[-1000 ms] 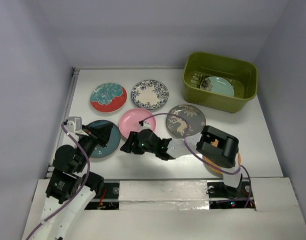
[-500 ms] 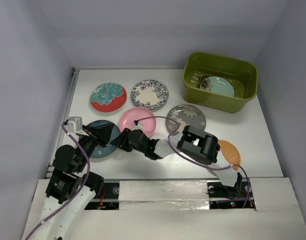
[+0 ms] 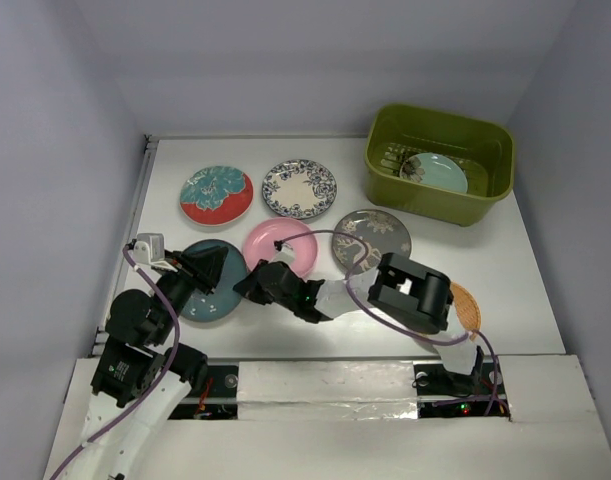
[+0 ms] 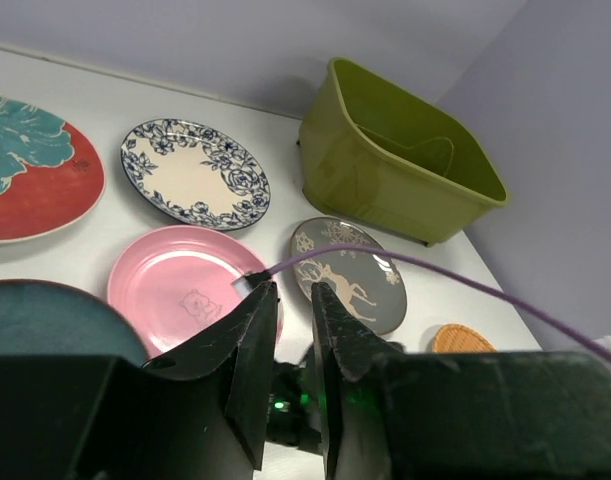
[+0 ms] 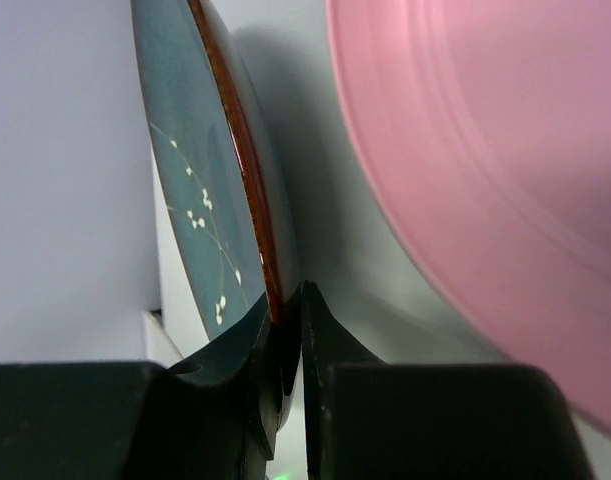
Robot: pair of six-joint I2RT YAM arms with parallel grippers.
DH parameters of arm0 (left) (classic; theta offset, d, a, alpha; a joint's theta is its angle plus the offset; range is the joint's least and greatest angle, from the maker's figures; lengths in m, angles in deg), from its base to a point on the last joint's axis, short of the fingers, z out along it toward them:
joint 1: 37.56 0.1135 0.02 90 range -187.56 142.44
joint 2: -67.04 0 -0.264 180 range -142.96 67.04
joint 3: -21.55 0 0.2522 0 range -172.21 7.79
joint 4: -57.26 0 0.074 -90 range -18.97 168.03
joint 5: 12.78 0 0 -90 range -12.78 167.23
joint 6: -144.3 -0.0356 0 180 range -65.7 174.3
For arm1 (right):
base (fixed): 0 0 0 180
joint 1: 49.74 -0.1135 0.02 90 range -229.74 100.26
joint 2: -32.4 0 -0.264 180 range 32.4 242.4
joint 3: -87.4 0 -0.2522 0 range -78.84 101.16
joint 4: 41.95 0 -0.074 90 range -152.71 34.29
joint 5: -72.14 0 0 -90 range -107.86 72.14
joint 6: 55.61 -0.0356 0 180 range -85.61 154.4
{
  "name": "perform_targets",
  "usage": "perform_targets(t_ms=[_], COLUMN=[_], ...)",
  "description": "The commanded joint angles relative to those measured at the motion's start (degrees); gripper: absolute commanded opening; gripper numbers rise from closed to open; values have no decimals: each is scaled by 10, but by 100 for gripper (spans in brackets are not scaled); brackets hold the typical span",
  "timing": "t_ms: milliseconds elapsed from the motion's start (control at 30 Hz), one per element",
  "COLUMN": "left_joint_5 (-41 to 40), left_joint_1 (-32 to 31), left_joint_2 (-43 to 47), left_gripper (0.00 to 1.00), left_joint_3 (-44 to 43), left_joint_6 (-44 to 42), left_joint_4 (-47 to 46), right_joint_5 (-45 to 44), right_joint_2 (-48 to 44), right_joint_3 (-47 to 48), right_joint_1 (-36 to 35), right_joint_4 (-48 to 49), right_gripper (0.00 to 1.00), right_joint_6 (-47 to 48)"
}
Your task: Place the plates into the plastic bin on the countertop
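**Risk finding: thin rim pinch on the dark teal plate, in crowded quarters**

The right gripper (image 5: 288, 300) reaches across to the left half of the countertop (image 3: 505, 260). Its jaws are drawn nearly together on the rim of the dark teal plate (image 5: 185, 180), whose brown edge runs into the narrow gap between them. The bite looks shallow and takes in the lip only.

The left gripper (image 4: 294, 290) hangs over the same plate, its fingers narrowly apart and holding nothing.

The pink plate (image 3: 280, 245) lies just beside the pinched rim. The plastic bin (image 3: 425, 205) stands well apart at the far right corner, with the mint green plate (image 3: 435, 172) already inside.

Hazards, as judged:
- **Slip or swing.** With so little rim held, the plate may pivot in the jaws on lifting and drop back.
- **Arm contact.** The two grippers sit close together above one plate, so a lift could bring plate or fingers against the left gripper.
- **Neighbour disturbed.** A tilting plate or the lower finger could nudge the pink plate.
- **Long carry.** The route to the bin crosses other plates, and a drop there risks chipping two of them.
- **Landing.** Released too high, the plate would strike the mint green plate.
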Motion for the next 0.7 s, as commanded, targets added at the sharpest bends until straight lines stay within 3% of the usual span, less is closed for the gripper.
perform_targets(t_ms=[0,133,300,467,533,567,667], left_joint_5=[-8,-12,-13,-6,-1,5,13], left_joint_1=[-4,-4,-4,-4,-4,-4,-4], left_joint_2=[7,15,24,33,35,34,29], left_gripper=[18,22,25,28,29,30,31], left_joint_3=[-20,-18,-17,-13,-10,-10,-9], left_joint_6=[3,6,6,6,6,5,3], left_joint_4=[-17,-17,-19,-25,-28,-30,-35], right_joint_5=[-47,-71,-59,-33,-11,18,86], right_joint_2=[-105,-186,-306,-467,-524,-568,-608], right_joint_3=[-9,-24,-92,-204,-221,-223,-206], right_joint_1=[-6,-6,55,228,295,364,495], right_joint_4=[88,62,76,35,5,-29,-88], right_gripper=[0,0,0,0,0,0,0], right_joint_6=[63,124,139,164,180,184,200])
